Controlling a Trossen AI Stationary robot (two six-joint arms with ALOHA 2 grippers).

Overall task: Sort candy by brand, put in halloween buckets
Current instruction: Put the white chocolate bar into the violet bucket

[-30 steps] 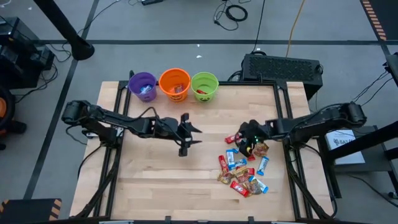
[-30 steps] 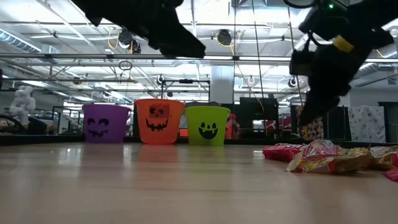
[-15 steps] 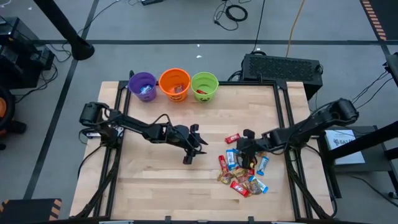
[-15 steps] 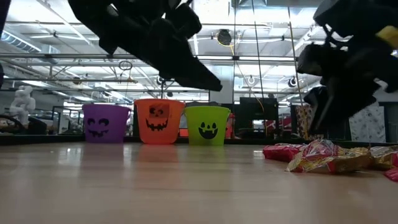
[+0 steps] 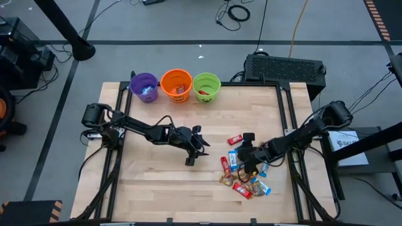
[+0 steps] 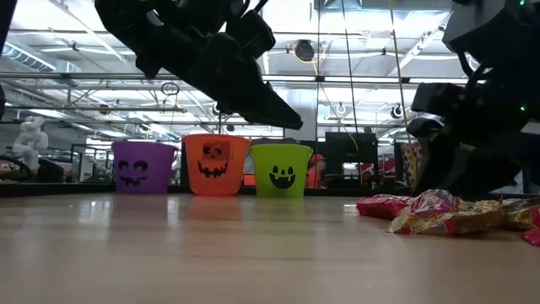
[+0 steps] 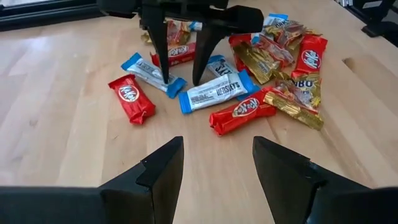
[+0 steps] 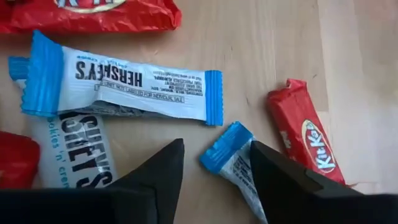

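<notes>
Right tool [image 8: 211, 165], fingers apart, hangs over a blue-ended candy bar [image 8: 233, 158]; left tool [image 7: 217, 165], also apart, faces the pile.

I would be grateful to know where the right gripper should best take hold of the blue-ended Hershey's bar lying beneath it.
Probably across its narrow middle, from straight above: the Hershey's bar lies flat on the table, its crimped end between the open right gripper fingers, with bare wood either side.

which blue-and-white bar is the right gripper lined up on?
The one lying partly between the open jaws of the right gripper, its blue crimped end showing. The two other Hershey's bars lie beyond the fingertips.
</notes>
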